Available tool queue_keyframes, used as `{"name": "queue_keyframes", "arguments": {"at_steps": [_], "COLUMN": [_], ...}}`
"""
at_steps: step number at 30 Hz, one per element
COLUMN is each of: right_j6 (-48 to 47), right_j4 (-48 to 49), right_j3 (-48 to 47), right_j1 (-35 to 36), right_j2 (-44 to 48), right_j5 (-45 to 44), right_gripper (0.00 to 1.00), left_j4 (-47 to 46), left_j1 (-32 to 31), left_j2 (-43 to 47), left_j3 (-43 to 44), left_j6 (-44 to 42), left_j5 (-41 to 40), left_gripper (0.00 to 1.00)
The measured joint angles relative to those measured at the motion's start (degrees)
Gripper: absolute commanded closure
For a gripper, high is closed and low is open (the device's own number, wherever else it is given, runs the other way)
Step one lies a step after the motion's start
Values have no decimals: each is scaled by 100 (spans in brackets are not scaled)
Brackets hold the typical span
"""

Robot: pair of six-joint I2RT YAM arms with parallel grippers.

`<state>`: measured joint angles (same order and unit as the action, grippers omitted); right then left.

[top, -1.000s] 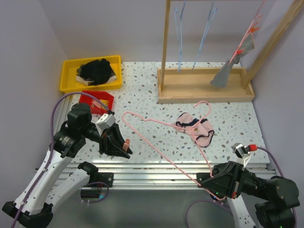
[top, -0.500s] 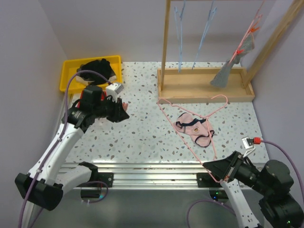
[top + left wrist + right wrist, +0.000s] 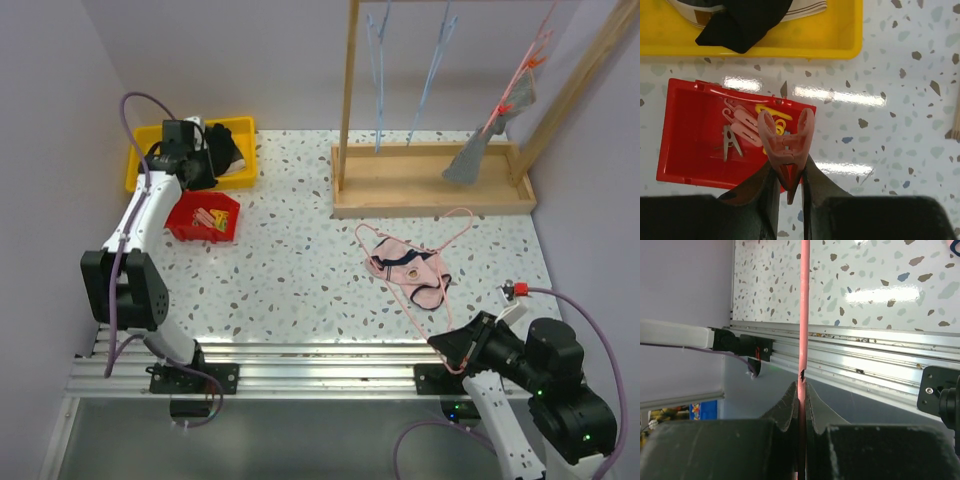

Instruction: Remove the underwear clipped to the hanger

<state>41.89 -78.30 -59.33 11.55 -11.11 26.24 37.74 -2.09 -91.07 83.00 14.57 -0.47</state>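
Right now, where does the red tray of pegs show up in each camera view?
Top external: the red tray sits at the left, just nearer than the yellow bin.
Left wrist: left of centre, partly under the peg in the left pincer.
Right wrist: not in it.
Shared landmark: the yellow bin beyond it.

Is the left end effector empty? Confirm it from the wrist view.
No, the left end effector is shut on a pink clip, held above the red tray.

High rear overview, close wrist views, shared table (image 3: 300, 270)
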Motion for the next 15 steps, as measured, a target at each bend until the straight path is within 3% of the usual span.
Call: {"name": "queue_keyframes", "arguments": {"at_steps": [5,11,15], "right_j6": [-96,-173,-278], "right_j4": [-39,-63,-74], "right_j3": [-2,-136,-343], "right_j1": [0,0,0], "right_j2": [0,-28,-184], "right_j5": [-212,-361,-597], "right_gripper": [100,100,100], "left_j4": [35,42,55], "left_j1": [258,551,627], "left_j2": [-870,-1294,-1362], "left_j3": [293,232,232], "left_j6": [111,142,188], "left_j5": [-120,-103,22], "left_gripper": [100,100,82]}}
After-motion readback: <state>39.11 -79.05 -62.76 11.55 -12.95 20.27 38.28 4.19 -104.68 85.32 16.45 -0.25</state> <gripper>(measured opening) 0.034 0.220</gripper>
